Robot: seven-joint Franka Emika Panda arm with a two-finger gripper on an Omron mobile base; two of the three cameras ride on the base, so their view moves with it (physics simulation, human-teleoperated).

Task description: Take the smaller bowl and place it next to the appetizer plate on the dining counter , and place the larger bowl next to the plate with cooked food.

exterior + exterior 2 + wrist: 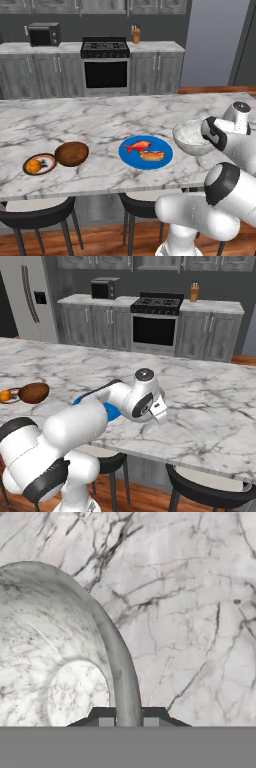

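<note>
Hand view: gripper (128,716) clamped on the rim of the larger bowl (60,662), one dark finger (102,716) inside the wall, one outside; bowl's pale speckled inside faces the camera, marble behind it.

Left base view: larger bowl (192,137) held at the arm's end, tilted, above the dining counter (100,120), just right of the plate with cooked food (146,152). Red fish and bun-like piece lie on that blue plate.

Further left: smaller bowl (71,153), reddish-brown, touching the appetizer plate (40,164), which bears an orange piece.

Below the counter edge: dark stools (37,212).

Far wall: grey cabinets, stove (105,60), microwave (44,34).

Right base view: arm hides most of the blue plate; refrigerator (30,298) at far left.
</note>
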